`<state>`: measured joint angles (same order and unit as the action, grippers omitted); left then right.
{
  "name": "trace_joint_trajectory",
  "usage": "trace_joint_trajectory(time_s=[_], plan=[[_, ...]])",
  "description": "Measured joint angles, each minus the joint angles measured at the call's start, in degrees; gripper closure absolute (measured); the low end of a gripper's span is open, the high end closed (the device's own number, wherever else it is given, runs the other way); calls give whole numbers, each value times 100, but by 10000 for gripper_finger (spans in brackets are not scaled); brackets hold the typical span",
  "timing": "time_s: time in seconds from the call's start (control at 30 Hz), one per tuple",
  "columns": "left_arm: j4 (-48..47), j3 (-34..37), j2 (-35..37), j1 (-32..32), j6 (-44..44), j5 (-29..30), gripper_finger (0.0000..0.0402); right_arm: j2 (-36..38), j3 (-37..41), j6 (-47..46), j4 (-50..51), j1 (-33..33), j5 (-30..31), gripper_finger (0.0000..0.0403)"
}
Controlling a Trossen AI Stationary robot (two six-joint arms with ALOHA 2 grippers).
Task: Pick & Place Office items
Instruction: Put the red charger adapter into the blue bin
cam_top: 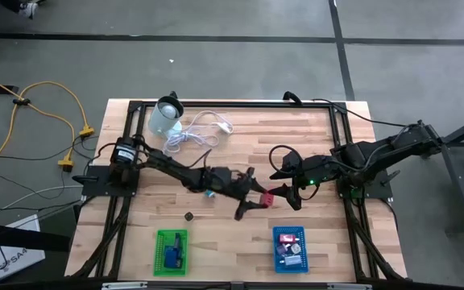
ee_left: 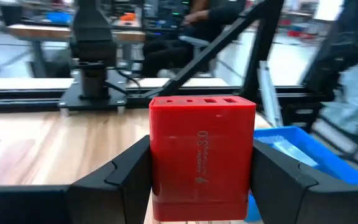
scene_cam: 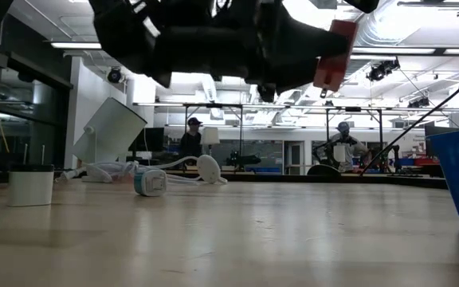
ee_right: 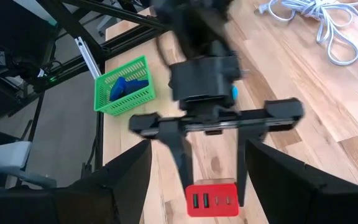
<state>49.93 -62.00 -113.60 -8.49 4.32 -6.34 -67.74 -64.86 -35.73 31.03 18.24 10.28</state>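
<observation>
Red charger block [ee_left: 202,158] (a blocky item with a row of ports) sits clamped between the left gripper's [cam_top: 258,201] fingers [ee_left: 120,180], lifted above the wooden table [cam_top: 240,242] near its middle. Facing it, the right gripper [cam_top: 290,193] hovers with jaws spread wide, holding nothing.

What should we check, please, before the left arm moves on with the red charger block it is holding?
1. Left claw grips the red charger block on both sides: ok.
2. Block lifted off the table: ok.
3. Right claw open, facing the block, not touching: ok.
4. Blue basket has room: cannot tell.
5. Green basket upright on the table: ok.
6. White cable away from both arms: ok.
</observation>
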Motion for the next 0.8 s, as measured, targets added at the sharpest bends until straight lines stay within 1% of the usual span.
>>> trace_joint_trajectory(time_s=[0.2, 0.3, 0.37, 0.53, 0.73, 0.8], plan=[[104, -2, 0, -579, -199, 1497, 190, 0, 0, 0, 0, 0, 0, 158], [188, -4, 0, -817, -289, 2061, 190, 0, 0, 0, 2, 0, 0, 158], [199, -50, -2, -947, -308, 2335, 190, 2, 0, 0, 0, 2, 0, 158], [199, -340, -164, -1205, -306, 2746, 190, 0, 0, 0, 3, 0, 0, 158], [263, -995, -691, -1371, -299, 2801, 190, 0, 0, 0, -5, 1, -2, 158], [261, -1173, -840, -1418, -297, 2903, 190, 2, 0, 0, -7, 0, 0, 158]])
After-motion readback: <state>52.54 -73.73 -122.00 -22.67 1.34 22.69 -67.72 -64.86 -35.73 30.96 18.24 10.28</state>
